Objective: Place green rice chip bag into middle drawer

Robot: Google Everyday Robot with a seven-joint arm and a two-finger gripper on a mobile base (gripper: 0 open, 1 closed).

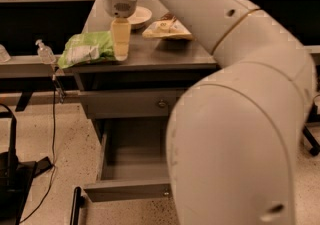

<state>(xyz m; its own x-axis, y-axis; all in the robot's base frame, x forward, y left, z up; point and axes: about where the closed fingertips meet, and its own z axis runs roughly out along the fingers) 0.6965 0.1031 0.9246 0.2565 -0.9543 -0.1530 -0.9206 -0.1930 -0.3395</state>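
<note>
The green rice chip bag (86, 49) lies on the left part of the grey cabinet's top (165, 54). My gripper (120, 55) points down at a slight tilt, its tip at the bag's right edge and just above or on the cabinet top. The middle drawer (127, 189) is pulled out wide below, with its knob (165, 194) on the front panel and a bare grey inside (132, 154). The knobbed drawer above it (125, 105) is closed. My arm (235, 119) hides the right part of the cabinet and of the drawer.
A white bowl (140, 17) and a brown-and-yellow snack bag (167, 29) sit at the back of the cabinet top. A clear pump bottle (45, 52) stands on the ledge to the left. A black stand and cable (12, 169) are on the floor at the left.
</note>
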